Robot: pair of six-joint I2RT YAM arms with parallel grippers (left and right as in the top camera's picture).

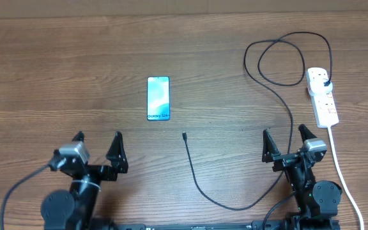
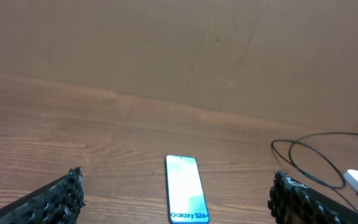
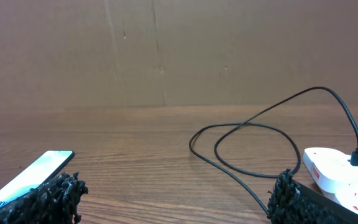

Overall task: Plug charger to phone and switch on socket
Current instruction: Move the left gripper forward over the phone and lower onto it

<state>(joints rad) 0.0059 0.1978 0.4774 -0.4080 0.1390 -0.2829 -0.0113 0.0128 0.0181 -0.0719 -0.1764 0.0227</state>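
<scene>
The phone (image 1: 158, 98) lies flat on the wooden table, screen up; it also shows in the left wrist view, phone (image 2: 186, 197), and at the left edge of the right wrist view, phone (image 3: 28, 179). The charger cable (image 1: 200, 182) loops from a black plug in the socket (image 1: 322, 96), and its connector tip (image 1: 184, 135) rests loose below and right of the phone. My left gripper (image 1: 98, 151) stands open near the front edge, below and left of the phone. My right gripper (image 1: 285, 143) stands open beside the socket's lower end. Neither holds anything.
The socket's thick white cord (image 1: 344, 172) runs down past my right arm to the table's front edge. A brown cardboard wall (image 3: 179, 50) stands behind the table. The charger's loops (image 3: 253, 149) lie between my right gripper and the back wall.
</scene>
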